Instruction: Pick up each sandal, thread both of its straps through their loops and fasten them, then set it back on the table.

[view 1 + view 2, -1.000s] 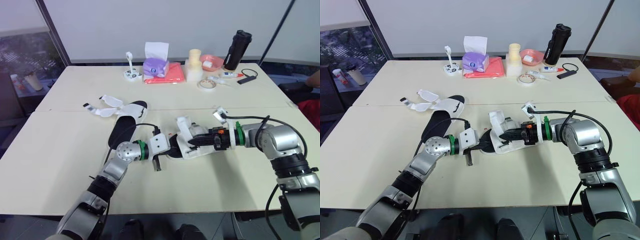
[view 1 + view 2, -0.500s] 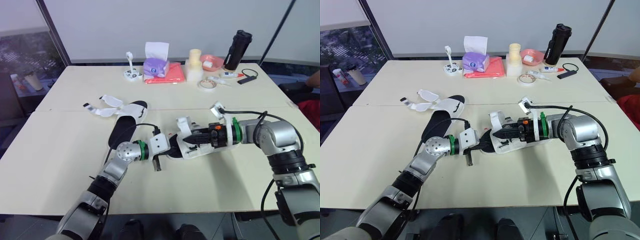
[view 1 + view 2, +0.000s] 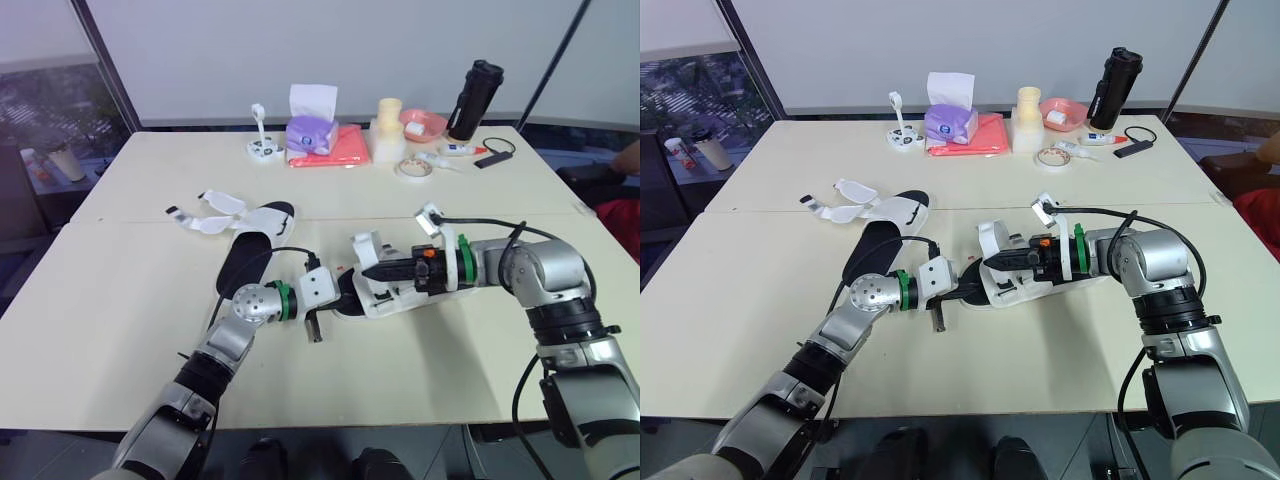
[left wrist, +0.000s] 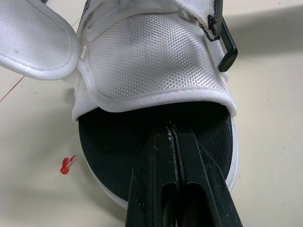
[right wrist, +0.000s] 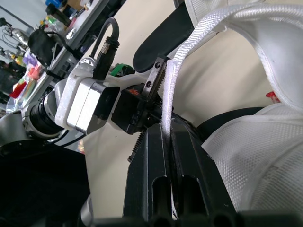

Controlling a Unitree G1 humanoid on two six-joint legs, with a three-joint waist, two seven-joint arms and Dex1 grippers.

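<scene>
Left pincer (image 4: 171, 130), shut, presses down on the sandal's sole; right pincer (image 5: 165, 131) pinches the strap (image 5: 199, 35) tight. Hold that strap taut, aimed squarely at the loop (image 4: 227, 49).

Cream table (image 3: 730, 310), centre: white-strapped, black-soled sandal (image 3: 1018, 287); sole end pressed down by shut left gripper (image 3: 963, 290), white strap (image 3: 986, 238) pinched by right gripper (image 3: 990, 263). Towards left edge: second black-soled sandal (image 3: 872, 250), straps spread open.
</scene>
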